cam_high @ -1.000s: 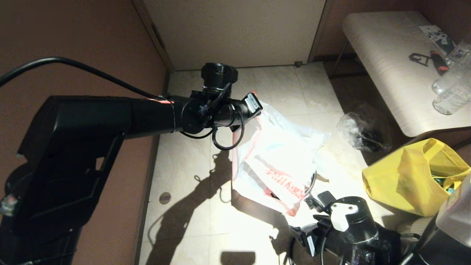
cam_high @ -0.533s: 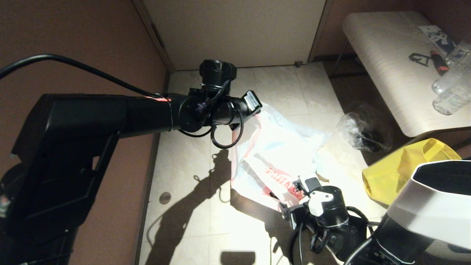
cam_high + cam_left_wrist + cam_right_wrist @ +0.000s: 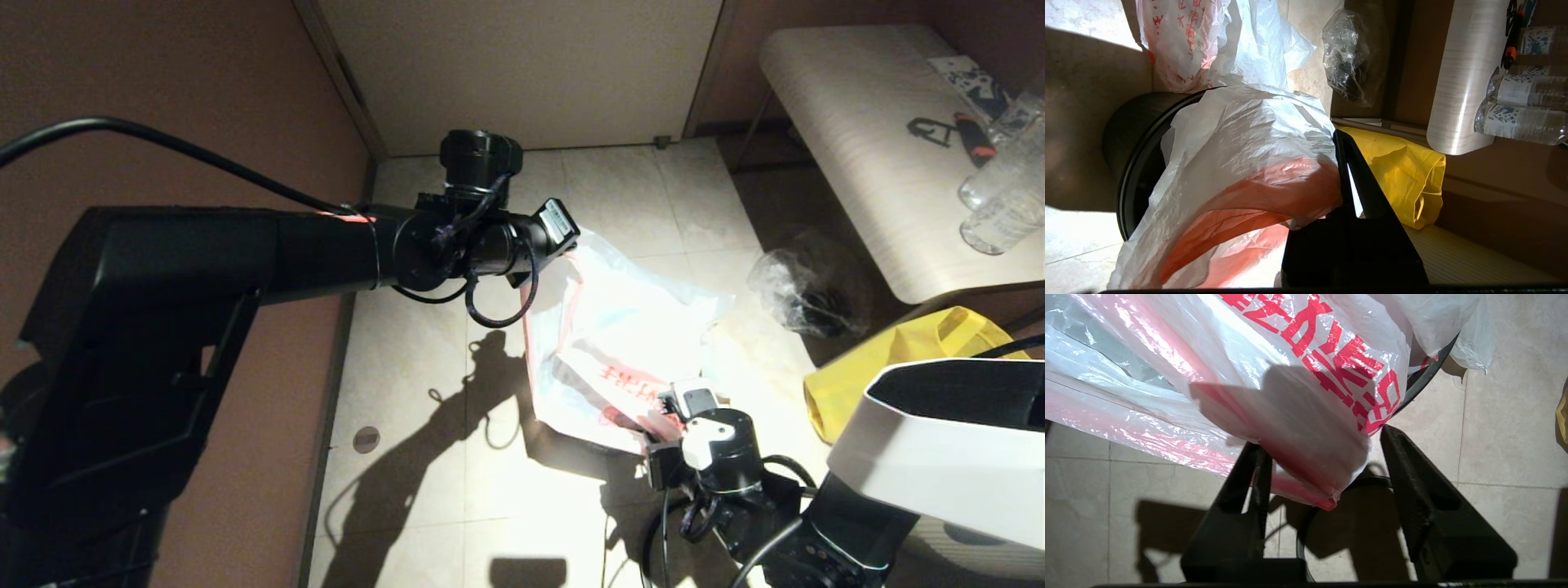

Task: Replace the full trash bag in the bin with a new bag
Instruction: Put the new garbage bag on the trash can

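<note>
My left gripper (image 3: pixel 567 249) (image 3: pixel 1340 139) is shut on the orange-pink edge of the new bag (image 3: pixel 1249 134) (image 3: pixel 620 314). It holds the bag up over the black bin (image 3: pixel 1124 155), whose rim (image 3: pixel 1429 373) shows under the plastic. In the head view the bag hides the bin. The new bag (image 3: pixel 624 380) (image 3: pixel 1331 347) (image 3: pixel 1180 45), milky white with red characters, drapes over the bin's near side. My right gripper (image 3: pixel 673 404) (image 3: pixel 1321 441) is low at that side and open. A pink-edged fold of plastic hangs between its fingers (image 3: pixel 1404 465) and touches neither pad.
A yellow tote bag (image 3: pixel 898 359) lies on the floor to the right, and a clear bag with dark contents (image 3: pixel 804 286) lies beyond it. A pale bench (image 3: pixel 857 147) at the back right carries bottles (image 3: pixel 1004 204). The brown wall (image 3: pixel 204 106) runs close along the left.
My right arm has reached forward and left to the bag's lower edge, and its fingers now straddle the fold and stand closer together. My left arm rose slightly with the edge.
</note>
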You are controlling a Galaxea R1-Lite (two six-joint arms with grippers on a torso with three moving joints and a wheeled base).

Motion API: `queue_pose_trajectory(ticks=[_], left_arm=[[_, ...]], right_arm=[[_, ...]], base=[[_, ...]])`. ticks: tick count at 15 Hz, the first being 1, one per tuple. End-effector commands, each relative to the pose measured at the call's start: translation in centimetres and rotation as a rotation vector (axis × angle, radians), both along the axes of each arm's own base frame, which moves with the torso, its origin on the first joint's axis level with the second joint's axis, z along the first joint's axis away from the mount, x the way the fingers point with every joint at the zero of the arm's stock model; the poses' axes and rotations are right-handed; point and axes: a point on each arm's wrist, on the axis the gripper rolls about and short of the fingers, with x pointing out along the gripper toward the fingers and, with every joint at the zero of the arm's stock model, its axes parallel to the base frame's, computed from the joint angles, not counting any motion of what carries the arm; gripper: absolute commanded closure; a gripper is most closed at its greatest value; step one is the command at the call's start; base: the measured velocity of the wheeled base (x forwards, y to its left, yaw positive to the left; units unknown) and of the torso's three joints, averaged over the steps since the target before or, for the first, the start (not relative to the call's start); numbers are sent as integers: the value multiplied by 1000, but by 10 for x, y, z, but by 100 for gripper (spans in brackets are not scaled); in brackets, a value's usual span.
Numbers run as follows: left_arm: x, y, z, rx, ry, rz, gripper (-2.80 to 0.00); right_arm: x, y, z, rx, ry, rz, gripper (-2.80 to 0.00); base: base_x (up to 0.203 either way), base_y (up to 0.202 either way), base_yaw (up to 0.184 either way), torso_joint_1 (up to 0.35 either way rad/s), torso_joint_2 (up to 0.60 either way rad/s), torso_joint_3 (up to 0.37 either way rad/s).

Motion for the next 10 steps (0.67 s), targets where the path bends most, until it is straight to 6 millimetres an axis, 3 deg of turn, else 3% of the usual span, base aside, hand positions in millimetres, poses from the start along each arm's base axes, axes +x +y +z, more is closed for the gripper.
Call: queue_pose_trajectory(ticks=[1, 4, 7, 10], left_arm=[[-1, 0, 0, -2, 4, 0, 0], [-1, 0, -14, 37, 61, -2, 0], [-1, 1, -46, 98, 147, -31, 0], [0, 6, -75, 180, 205, -51, 0]], right_arm=[[1, -4, 2, 4, -6, -13, 0], [13, -31, 0, 0, 7, -93, 0], [23, -57, 1, 13, 18, -148, 0], [23, -66, -6, 6, 46, -152, 0]], base=[[0, 0, 0, 0, 0, 0], [0, 0, 0, 0, 0, 0], [0, 0, 0, 0, 0, 0], [0, 0, 0, 0, 0, 0]])
